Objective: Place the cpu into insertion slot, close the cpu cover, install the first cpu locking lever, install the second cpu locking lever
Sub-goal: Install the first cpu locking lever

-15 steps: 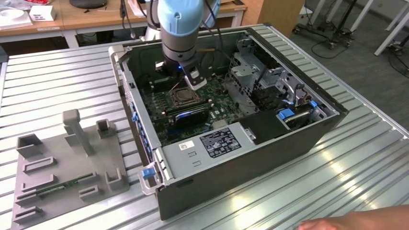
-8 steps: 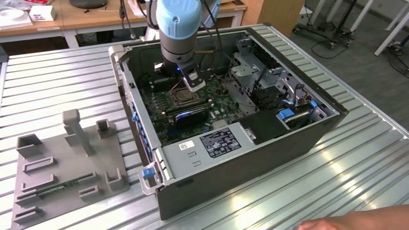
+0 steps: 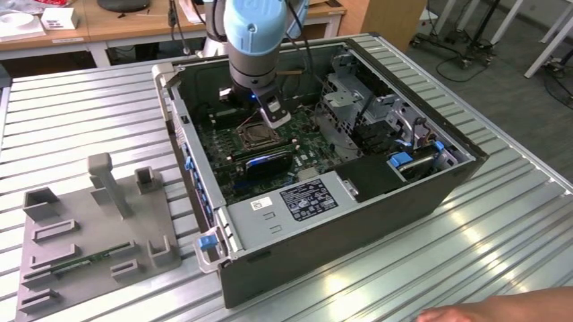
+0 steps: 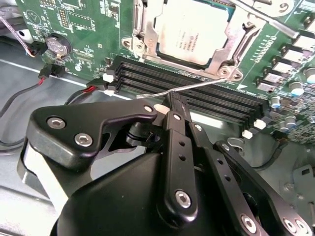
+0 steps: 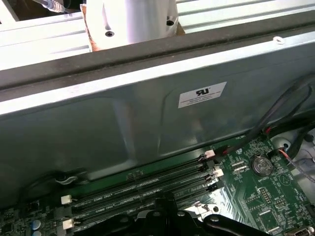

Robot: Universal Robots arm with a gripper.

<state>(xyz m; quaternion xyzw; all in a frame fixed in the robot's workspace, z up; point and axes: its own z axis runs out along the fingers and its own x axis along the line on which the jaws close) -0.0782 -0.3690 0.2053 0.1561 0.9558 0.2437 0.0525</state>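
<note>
I see the gripper low over the green board, its jaws pinched narrow on the thin wire locking lever. Just past the lever run the black memory slots. Beyond them the cpu lies flat in the insertion slot, and the cpu cover is folded down around its edges.

Silver-grey cpu; green circuit board; black memory slots, white clips; silver locking lever; black gripper; light-blue arm; ribbed grey counter.
</note>
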